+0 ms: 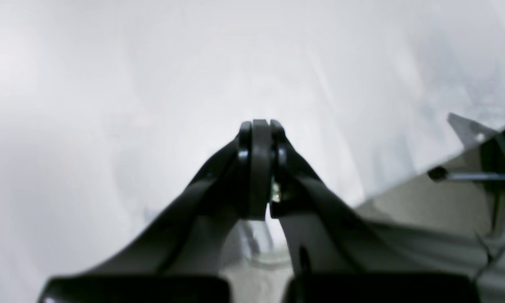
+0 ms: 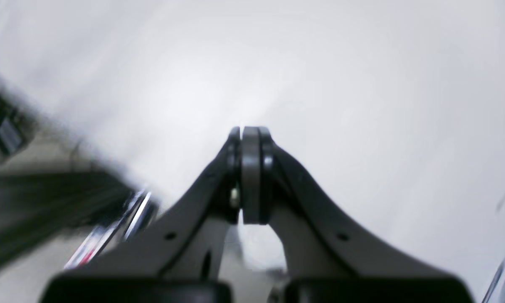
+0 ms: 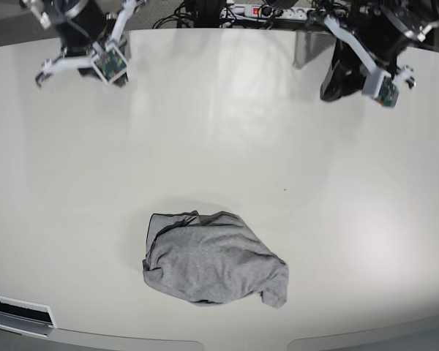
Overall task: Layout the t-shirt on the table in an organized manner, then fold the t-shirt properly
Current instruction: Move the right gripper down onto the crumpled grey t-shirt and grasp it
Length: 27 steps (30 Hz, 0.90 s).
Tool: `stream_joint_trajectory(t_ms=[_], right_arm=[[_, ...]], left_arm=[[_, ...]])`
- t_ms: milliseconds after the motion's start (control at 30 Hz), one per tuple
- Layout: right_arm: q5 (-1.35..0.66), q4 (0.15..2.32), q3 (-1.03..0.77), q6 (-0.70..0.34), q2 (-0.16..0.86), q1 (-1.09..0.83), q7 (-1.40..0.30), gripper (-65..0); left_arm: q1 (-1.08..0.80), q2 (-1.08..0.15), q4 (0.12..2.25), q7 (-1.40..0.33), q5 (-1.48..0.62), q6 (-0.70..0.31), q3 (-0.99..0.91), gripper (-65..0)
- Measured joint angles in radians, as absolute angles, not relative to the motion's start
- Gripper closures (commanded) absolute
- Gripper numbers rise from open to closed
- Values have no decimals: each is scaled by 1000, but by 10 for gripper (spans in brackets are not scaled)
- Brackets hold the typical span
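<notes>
Landmark: the t-shirt (image 3: 211, 258). It lies crumpled in a heap on the table (image 3: 219, 153), toward the near edge in the base view, a little left of centre. Plain grey side up; no lettering can be made out. A dark line runs along its upper left border, possibly a hem or collar, too small to tell. One corner trails to the lower right. Sleeves and neck opening cannot be separated from the folds.

Both arms are well apart from the t-shirt, at the far side of the table. Left gripper (image 1: 260, 126): fingers (image 1: 252, 168) pressed together, nothing between them, over bare white tabletop. In the base view it sits far right of the shirt (image 3: 406, 77), tips hard to resolve. Right gripper (image 2: 250, 131): fingers (image 2: 250, 176) likewise pressed together and holding nothing; in the base view it is far left of the shirt (image 3: 44, 75).

Both wrist views are blurred. Left wrist view: table edge at lower right, with dark metal pieces beyond it, unidentifiable. Right wrist view: smeared dark shapes and a streak of red and white at left, not identifiable. The shirt appears in neither wrist view.

The arms' upper parts are cut off by the top of the base view. A power strip (image 3: 267, 11) lies past the far edge, partly hidden by cables.
</notes>
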<state>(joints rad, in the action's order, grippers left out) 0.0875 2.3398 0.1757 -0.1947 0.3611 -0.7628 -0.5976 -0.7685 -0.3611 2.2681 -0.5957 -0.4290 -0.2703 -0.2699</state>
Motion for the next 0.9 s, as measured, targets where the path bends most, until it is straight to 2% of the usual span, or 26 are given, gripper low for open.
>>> stream_joint_trajectory(t_ms=[167,333,400,500,667,800,833,900], right_arm=[[-27,2338,177,-244,347,-618,-551,0],[-30,2333,178,-297,285,-511,-530,0],[-89,2298,181,-306,274,-451,-515,0],[-164,2172,190,-347,267,-332,-497,0],[-156,1886,272,-393,223,-122,-493,0],[-131,1689,336,-395,153,62,-476,0],[-119,1634,346,-393,136,104,-475,-39],[-96,1518,359,-403,109,180,-478,-174]], left_arm=[[-645,-363,2234,-507,-444,-271,-270,0],[-554,-364,2148,-498,-444,-274,-269,0],[-505,-371,2089,-491,-442,-272,-245,0],[-421,-397,1966,-497,-422,-273,-167,0],[-268,-408,1784,-497,-391,-275,-39,0],[-171,-407,1741,-495,-369,-352,-6,0],[-159,-408,1742,-495,-367,-352,-6,0],[-147,-410,1745,-495,-366,-345,-8,0]])
